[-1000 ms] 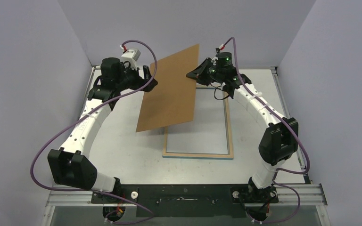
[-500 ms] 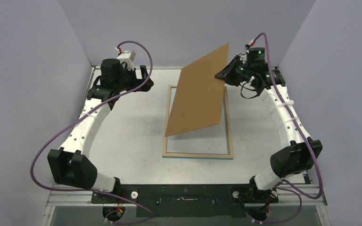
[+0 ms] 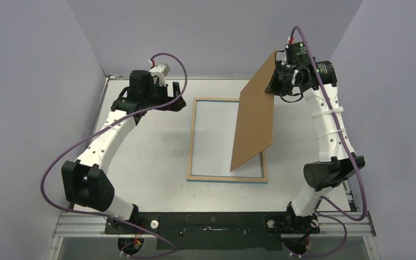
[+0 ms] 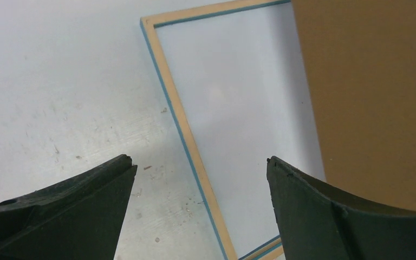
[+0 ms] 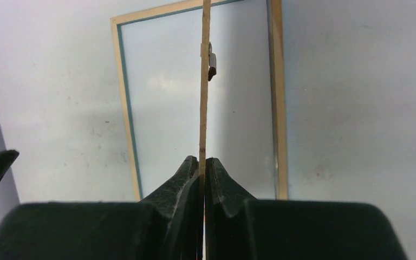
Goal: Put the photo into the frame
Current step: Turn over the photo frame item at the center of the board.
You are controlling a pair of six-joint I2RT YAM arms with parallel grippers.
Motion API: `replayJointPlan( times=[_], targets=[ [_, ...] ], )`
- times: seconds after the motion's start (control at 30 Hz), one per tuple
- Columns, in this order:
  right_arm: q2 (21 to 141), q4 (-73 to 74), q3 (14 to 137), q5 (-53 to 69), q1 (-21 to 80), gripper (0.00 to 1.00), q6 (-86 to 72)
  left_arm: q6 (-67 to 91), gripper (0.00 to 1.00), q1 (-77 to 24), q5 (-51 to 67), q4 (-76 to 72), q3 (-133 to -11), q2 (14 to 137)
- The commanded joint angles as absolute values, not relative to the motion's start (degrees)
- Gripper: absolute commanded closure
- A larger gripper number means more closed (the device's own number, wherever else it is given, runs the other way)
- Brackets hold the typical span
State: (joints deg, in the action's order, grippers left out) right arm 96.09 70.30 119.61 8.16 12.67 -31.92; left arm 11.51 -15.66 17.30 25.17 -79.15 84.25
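Note:
The frame [image 3: 190, 146] lies flat in the middle of the table with its light wood back up and a blue edge showing. It also shows in the left wrist view [image 4: 187, 130] and the right wrist view [image 5: 123, 108]. My right gripper [image 3: 273, 81] is shut on the top edge of the plain brown backing board [image 3: 254, 122]. It holds the board nearly upright over the frame's right side. The board is edge-on in the right wrist view [image 5: 205, 81], between my right gripper [image 5: 202, 160]. My left gripper [image 3: 177, 96] is open and empty above the frame's far left corner [image 4: 199, 162]. The photo is not in view.
A small dark metal tab [image 5: 212, 62] sticks out of the board's side. The board [image 4: 374, 92] fills the right of the left wrist view. Grey walls enclose the table on three sides. A metal rail [image 3: 211, 225] runs along the near edge.
My right gripper has carried the backing board to the right and turned it more upright, uncovering the frame. My left gripper has moved down a little near the frame's far left corner.

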Motion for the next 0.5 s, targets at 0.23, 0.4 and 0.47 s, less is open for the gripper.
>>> replayJointPlan(
  times=[0.23, 0.4, 0.47],
  targets=[
    [104.57, 85.64, 135.64, -3.16, 19.33, 1.0, -19.0, 23.45, 0.19, -15.47, 16.13, 29.38, -75.52, 100.5],
    [107.32, 84.61, 137.03, -10.12, 21.11, 1.0, -18.08, 24.38, 0.24, -15.47, 17.31, 27.83, -76.31, 107.02],
    [108.73, 84.35, 138.25, -11.91, 21.47, 1.0, -17.55, 24.45, 0.24, -15.47, 16.75, 27.17, -76.48, 108.72]
  ],
)
